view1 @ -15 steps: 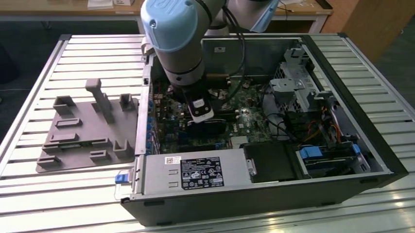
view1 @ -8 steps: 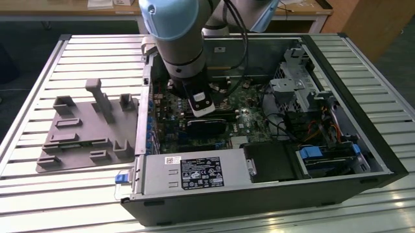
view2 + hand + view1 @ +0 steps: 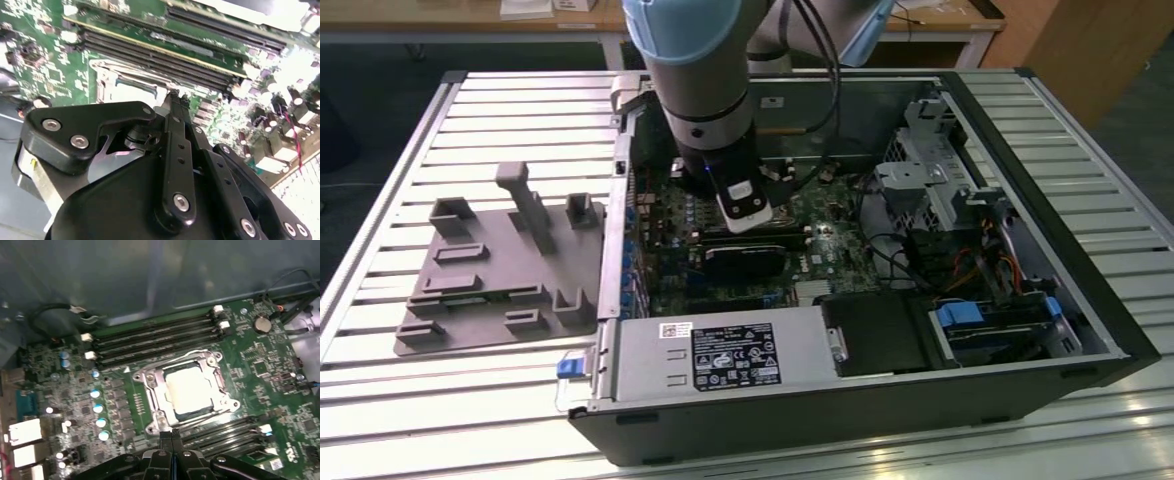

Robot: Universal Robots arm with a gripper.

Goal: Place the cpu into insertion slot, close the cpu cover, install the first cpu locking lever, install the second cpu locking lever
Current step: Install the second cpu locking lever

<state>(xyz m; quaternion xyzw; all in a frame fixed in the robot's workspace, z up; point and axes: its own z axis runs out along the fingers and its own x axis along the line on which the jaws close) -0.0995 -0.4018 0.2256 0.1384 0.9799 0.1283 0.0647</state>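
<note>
First wrist view looks down on a green motherboard (image 3: 240, 365) inside an open computer case. Near the board's middle sits the insertion slot (image 3: 150, 395), with the cpu (image 3: 192, 387) lying flat in it, its pale metal top showing. The cpu cover (image 3: 217, 371), a thin silver frame, lies down around the chip. Long black memory slots (image 3: 150, 340) run along both sides of the socket. The gripper (image 3: 171, 436) hangs just beside the socket's near edge, its two fingers pressed together and holding nothing; the second wrist view shows the same closed tips (image 3: 174, 97) close above the socket frame.

Exterior view shows the arm reaching into the case (image 3: 1067, 330), which rests on a slatted desk (image 3: 427, 380).

Judging by looks, the chip is light, stiff and fragile; the cover is thin, springy metal, best pressed at its rim. The locking levers cannot be made out clearly.
</note>
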